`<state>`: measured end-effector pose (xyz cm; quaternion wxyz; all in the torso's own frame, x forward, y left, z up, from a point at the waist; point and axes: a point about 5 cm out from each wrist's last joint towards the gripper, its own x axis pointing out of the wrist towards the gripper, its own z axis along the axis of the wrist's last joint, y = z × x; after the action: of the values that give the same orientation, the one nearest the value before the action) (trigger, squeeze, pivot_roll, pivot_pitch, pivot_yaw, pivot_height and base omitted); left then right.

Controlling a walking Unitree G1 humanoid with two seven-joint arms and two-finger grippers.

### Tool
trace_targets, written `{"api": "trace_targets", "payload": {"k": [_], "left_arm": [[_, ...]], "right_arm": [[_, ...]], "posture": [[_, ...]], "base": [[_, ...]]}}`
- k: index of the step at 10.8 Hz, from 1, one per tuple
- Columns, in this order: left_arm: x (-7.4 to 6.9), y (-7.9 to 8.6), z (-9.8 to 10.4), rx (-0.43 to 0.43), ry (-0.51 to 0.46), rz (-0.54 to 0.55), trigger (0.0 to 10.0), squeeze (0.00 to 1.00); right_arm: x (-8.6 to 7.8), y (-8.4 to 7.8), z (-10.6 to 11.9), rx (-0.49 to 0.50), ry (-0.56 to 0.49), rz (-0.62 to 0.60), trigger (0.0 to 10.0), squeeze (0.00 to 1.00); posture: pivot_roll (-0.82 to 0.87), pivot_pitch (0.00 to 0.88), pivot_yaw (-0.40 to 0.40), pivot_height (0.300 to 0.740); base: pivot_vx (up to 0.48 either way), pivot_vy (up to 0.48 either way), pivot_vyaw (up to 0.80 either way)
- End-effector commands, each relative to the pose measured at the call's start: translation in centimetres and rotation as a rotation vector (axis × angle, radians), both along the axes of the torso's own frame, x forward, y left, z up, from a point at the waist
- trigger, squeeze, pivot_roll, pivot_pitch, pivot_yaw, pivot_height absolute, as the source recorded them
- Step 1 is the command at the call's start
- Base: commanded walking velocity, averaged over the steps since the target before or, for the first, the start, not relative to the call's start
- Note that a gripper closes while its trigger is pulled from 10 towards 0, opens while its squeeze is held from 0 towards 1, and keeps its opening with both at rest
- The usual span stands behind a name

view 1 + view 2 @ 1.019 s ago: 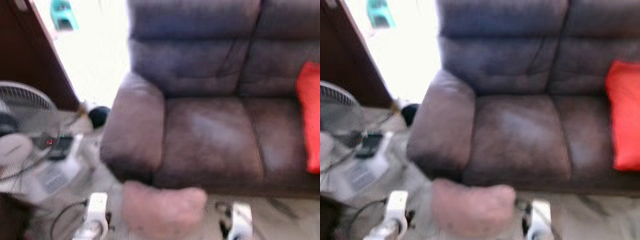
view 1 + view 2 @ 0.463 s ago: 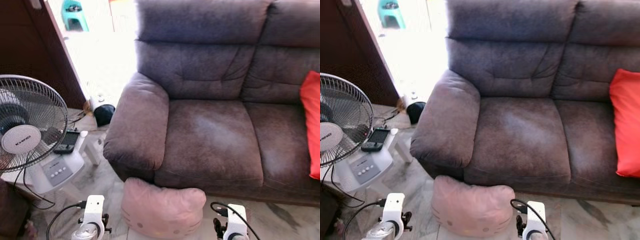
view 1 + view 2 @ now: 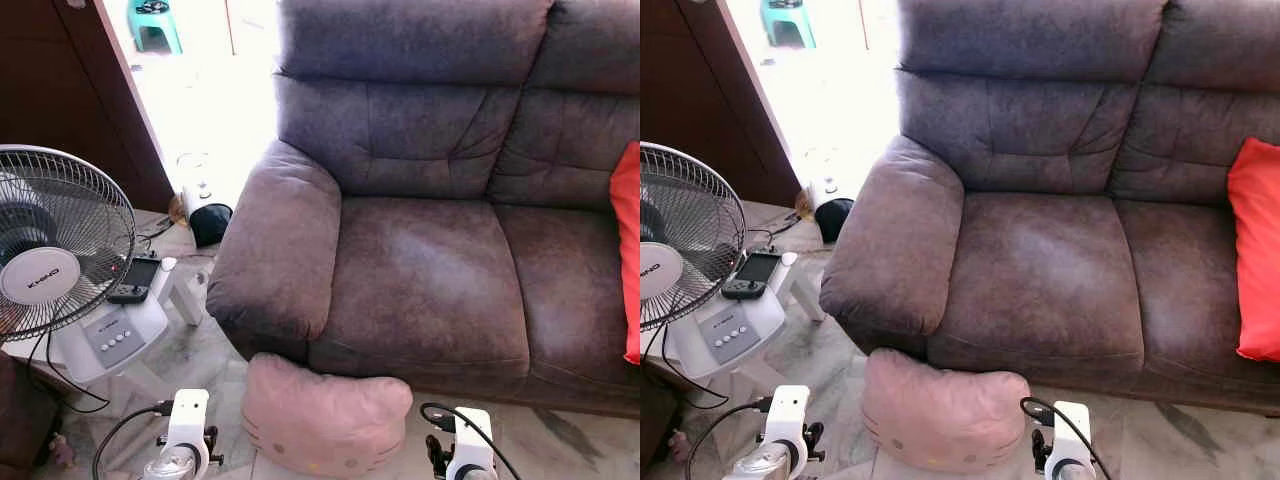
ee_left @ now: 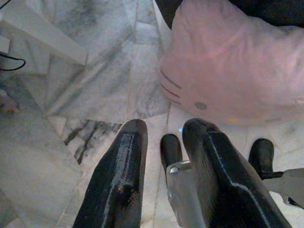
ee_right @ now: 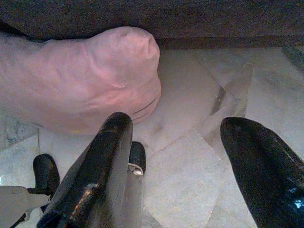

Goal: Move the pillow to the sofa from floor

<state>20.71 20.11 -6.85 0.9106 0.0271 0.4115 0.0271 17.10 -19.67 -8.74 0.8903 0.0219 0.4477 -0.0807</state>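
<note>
Claws hover low over the marble floor: left gripper narrowly parted, right gripper spread wide, flanking the pink pillow, which lies on the floor against the brown sofa front.

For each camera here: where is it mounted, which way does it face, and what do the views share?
Left and right eye views: on the head, facing forward and down at the sofa, fan and both wrists.
Left wrist view: along the left hand, fingers apart, toward the pink pillow on the floor.
Right wrist view: along the open right hand.
Shared: the pillow shows in every view.
</note>
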Motion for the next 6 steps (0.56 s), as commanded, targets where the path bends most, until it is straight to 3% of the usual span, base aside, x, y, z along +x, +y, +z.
{"api": "trace_targets", "payload": {"k": [1,4,6], "left_arm": [[-0.45,-0.01,-0.28,0.009,0.027,-0.021,10.0,0.0],[-0.42,-0.1,-0.28,0.004,0.026,-0.027,10.0,0.0],[-0.43,-0.1,-0.28,0.002,0.025,-0.028,10.0,0.0]], "right_arm": [[-0.31,0.06,-0.16,0.006,0.012,-0.007,10.0,0.0],[-0.3,0.07,-0.16,0.005,0.014,-0.003,10.0,0.0],[-0.28,0.06,-0.15,0.005,0.013,-0.005,10.0,0.0]], "posture": [[0.07,0.073,-0.008,0.74],[0.07,0.073,-0.009,0.74],[0.07,0.075,-0.009,0.74]], "base": [[0.0,0.0,0.0],[0.0,0.0,0.0],[0.263,0.0,0.0]]}}
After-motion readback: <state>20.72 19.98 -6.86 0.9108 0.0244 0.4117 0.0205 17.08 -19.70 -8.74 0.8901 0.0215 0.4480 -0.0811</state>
